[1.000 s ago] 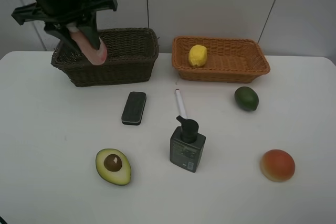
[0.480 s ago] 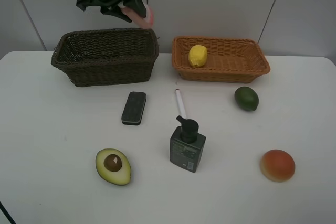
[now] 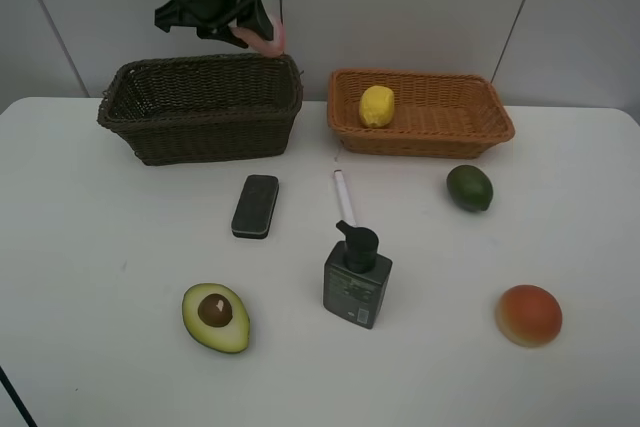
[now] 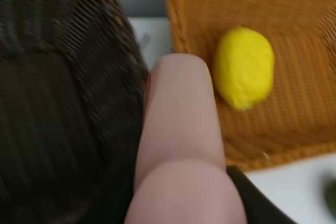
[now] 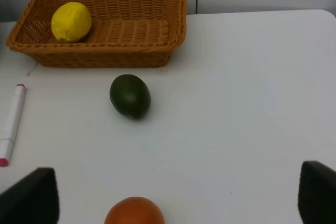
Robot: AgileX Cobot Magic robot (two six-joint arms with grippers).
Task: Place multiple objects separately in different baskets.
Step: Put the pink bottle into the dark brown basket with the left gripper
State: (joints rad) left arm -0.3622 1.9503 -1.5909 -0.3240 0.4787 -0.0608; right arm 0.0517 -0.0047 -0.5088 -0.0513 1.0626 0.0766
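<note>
The left gripper (image 3: 238, 19), clenched on the pink bottle (image 3: 264, 39), hangs over the far right corner of the dark basket (image 3: 200, 137) (the orange basket (image 3: 420, 139) sits just beside); released here, the bottle could clip the rim and tumble out. The right gripper (image 5: 173, 200) stands spread and empty.
</note>
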